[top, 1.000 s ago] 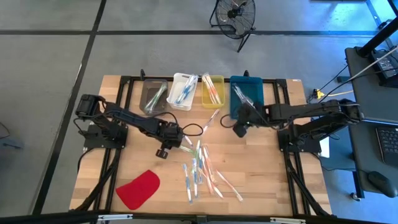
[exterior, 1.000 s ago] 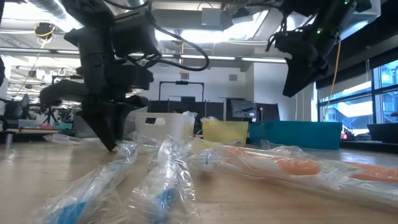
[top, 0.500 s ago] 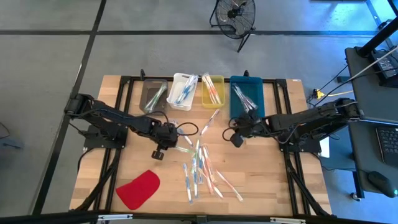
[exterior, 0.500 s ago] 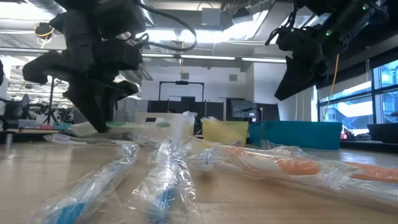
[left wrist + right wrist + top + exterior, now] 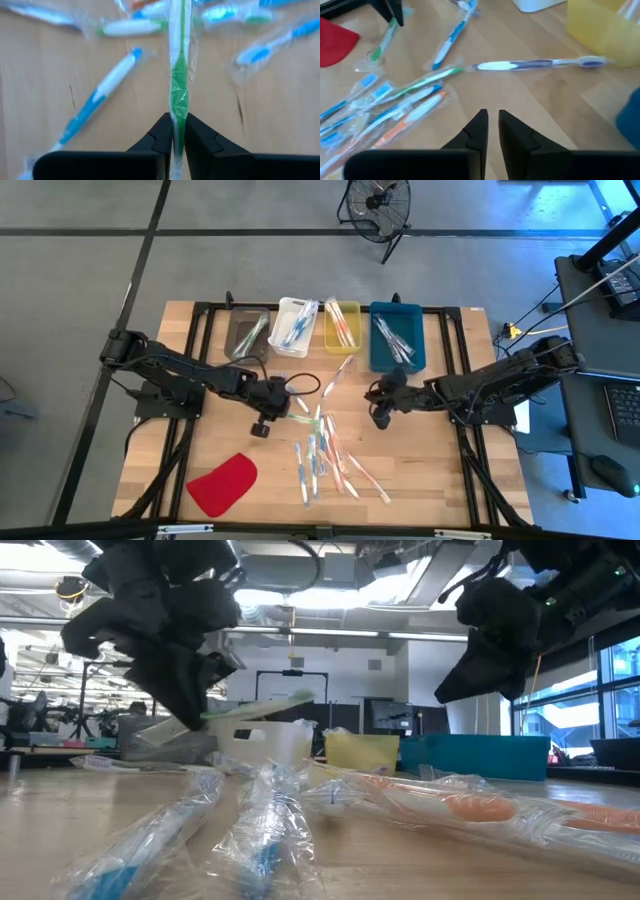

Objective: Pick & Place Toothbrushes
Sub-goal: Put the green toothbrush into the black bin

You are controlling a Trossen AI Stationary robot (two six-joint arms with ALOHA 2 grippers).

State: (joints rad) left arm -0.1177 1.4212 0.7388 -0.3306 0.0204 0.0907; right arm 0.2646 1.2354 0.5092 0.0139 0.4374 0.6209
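Seen from above, a wooden tabletop holds four bins along its far edge and a loose pile of wrapped toothbrushes near the middle.

The left end effector is clamped on a green toothbrush in a clear wrapper, lifted above the pile. From the low camera the brush sticks out level from the fingers.

The right end effector hangs over bare wood just right of the pile, fingers nearly together and empty. A purple toothbrush lies ahead of it, near the yellow bin.

Risk: the grip is on the slick wrapper at one end, so the brush could slide or swing loose on the way to a bin. The nearly touching fingers on the right may push a brush away rather than straddle it.
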